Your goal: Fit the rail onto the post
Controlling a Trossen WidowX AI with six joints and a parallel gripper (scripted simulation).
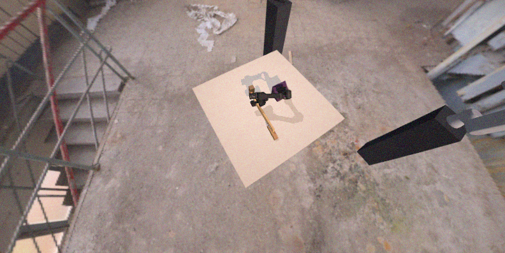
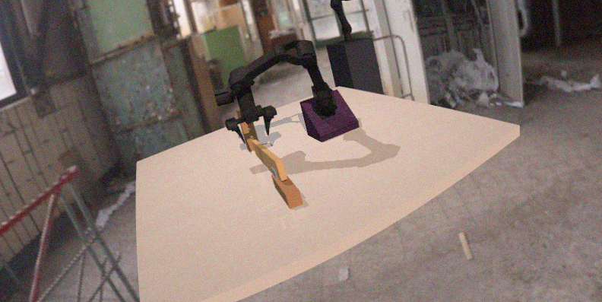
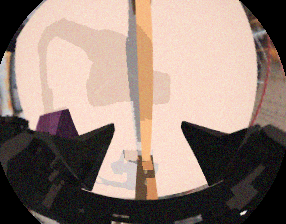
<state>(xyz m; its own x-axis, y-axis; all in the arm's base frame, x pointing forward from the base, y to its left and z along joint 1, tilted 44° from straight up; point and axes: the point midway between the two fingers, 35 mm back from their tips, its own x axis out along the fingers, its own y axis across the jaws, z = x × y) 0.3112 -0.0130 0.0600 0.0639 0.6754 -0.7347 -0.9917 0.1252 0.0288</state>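
Observation:
The long wooden rail (image 1: 265,118) (image 2: 269,158) (image 3: 143,63) lies slanted on the beige table (image 1: 229,137) (image 2: 202,224). Its far end rests on the low footboard block (image 1: 274,135) (image 2: 290,194), and its near end is down by the short wooden post (image 1: 251,90) (image 2: 245,128). My gripper (image 1: 255,102) (image 2: 251,128) (image 3: 148,125) is open and hangs over the rail's near end, close to the post. One finger stands on each side of the rail, clear of it. The pegs and holes are hidden by the gripper. In the wrist view a darker wooden piece (image 3: 146,177) shows at the rail's near end.
My arm's purple base (image 1: 280,86) (image 2: 332,125) (image 3: 55,124) sits on the table to the right of the post. A black pedestal (image 1: 276,25) (image 2: 353,63) with another arm stands past the table's far edge. A dark beam (image 1: 413,137) juts in at the right. A stair railing (image 1: 53,85) is at the left.

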